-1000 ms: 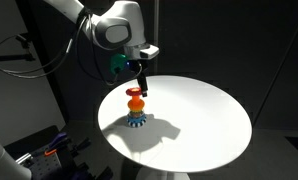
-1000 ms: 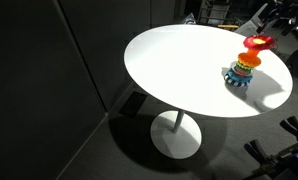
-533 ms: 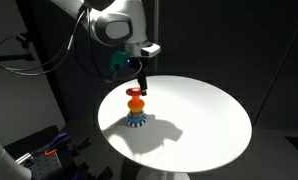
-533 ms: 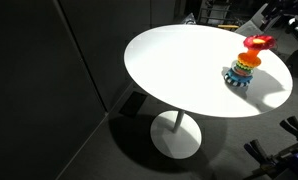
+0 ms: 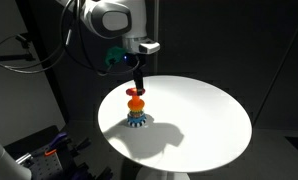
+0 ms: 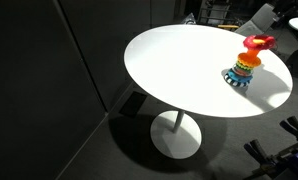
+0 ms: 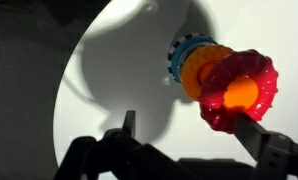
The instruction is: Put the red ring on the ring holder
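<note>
The red ring [image 7: 239,90] sits at the top of the ring holder [image 7: 194,62], over the orange and blue rings, with the post's orange tip showing through its hole. It shows in both exterior views [image 5: 135,92] [image 6: 255,43], slightly tilted. My gripper [image 7: 189,135] is open, with its fingers [image 7: 127,125] spread wide. One finger's tip lies at the ring's edge in the wrist view, and I cannot tell if it touches. In an exterior view the gripper [image 5: 139,84] hangs just above the ring.
The holder [image 5: 136,110] stands near one edge of a round white table [image 5: 204,120] on a single pedestal [image 6: 177,135]. Dark walls and cables surround the table.
The arm has risen a little above the holder. The red ring stays on top of the stack.
</note>
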`<action>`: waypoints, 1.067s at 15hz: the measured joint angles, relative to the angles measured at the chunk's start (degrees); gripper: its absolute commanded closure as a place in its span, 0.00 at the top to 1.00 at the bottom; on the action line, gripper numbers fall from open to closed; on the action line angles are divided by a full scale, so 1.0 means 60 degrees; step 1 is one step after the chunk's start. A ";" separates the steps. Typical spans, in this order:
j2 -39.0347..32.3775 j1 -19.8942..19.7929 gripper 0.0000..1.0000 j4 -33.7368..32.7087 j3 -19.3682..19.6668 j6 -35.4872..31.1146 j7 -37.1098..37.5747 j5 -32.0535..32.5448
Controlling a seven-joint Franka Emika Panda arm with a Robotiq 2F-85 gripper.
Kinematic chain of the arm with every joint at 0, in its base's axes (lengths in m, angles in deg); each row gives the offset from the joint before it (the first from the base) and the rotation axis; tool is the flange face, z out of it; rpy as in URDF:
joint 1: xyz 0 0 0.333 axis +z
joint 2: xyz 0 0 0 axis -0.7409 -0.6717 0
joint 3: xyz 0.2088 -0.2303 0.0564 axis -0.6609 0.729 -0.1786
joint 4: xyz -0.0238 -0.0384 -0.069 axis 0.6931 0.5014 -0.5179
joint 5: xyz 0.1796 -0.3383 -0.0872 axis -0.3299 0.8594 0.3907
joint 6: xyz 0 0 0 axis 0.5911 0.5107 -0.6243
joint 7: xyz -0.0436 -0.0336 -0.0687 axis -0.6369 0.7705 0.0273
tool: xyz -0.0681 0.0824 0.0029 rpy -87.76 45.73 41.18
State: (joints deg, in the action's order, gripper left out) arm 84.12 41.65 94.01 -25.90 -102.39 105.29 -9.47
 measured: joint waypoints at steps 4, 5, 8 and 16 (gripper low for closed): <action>0.0106 -0.0102 1.00 0.0000 0.0006 0.0170 -0.0009 0.0041; 0.0105 -0.0115 1.00 0.0001 0.0008 0.0170 -0.0020 0.0041; 0.0098 -0.0132 1.00 0.0021 0.0008 0.0170 -0.0054 0.0041; -0.0033 -0.0132 1.00 0.0103 0.0007 0.0170 -0.0130 0.0041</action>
State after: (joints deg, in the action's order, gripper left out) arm 83.92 40.86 94.63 -25.86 -101.36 104.51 -9.22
